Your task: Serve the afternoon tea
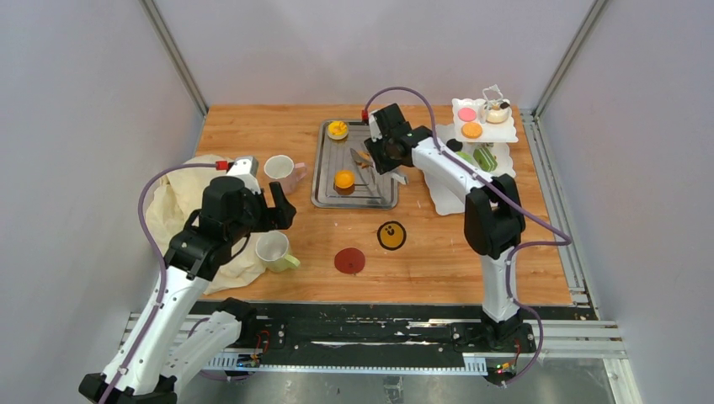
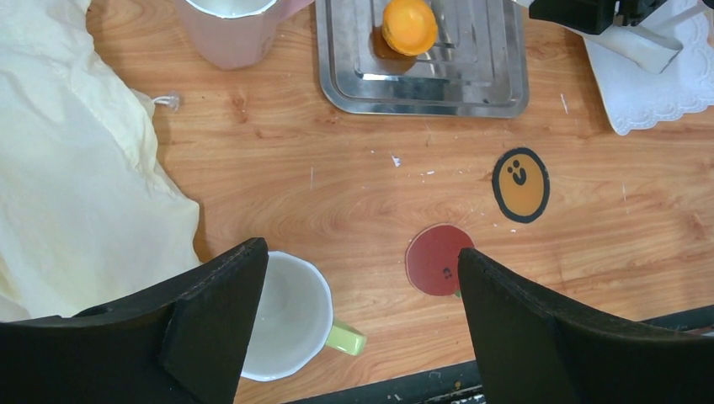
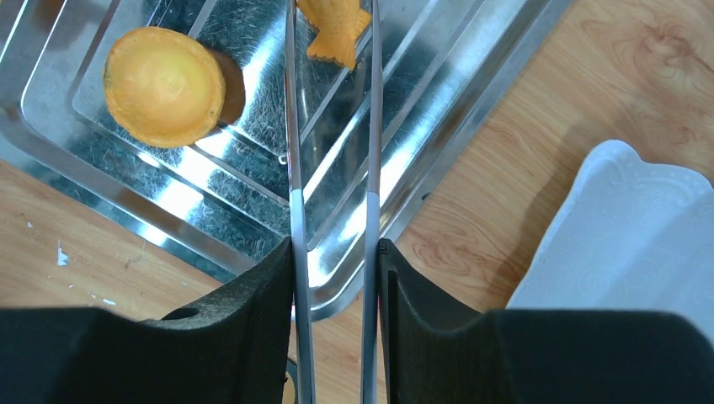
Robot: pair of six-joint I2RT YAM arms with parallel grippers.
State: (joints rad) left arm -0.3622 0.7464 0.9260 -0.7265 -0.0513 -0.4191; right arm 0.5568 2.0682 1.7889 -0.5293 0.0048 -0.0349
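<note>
worktop [image 2: 337,194]: wood grain, satin look, few pale scuffs n crumbs. 
tray [image 3: 471,76]: bare steel, mirror-shiny, fine scratches all over, ribbed floor. 
tongs [image 3: 290,126]: polished metal strips, same shine. 
right pincer [image 3: 334,261] and left pincer [image 2: 360,252]: black plastic, matt, bit grainy. 
cloth [image 2: 76,168]: pale yellow fabric, soft, crumpled. 
mug [image 2: 290,316], pink mug [image 2: 227,34]: glazed, glossy inside. 
red coaster [image 2: 434,261], orange coaster [image 2: 520,185]: flat, matt. 
stand [image 3: 623,244]: white, smooth, embossed pattern, scalloped edge. 
tart [image 3: 164,84]: orange top, matt, smooth.

This is a robot lab. Plain grey walls [image 1: 76,126] and metal posts [image 1: 173,55] box in a wood table [image 1: 253,135] (like a small booth). 2 robot arms [image 1: 497,252] are bolted at its near edge.
</note>
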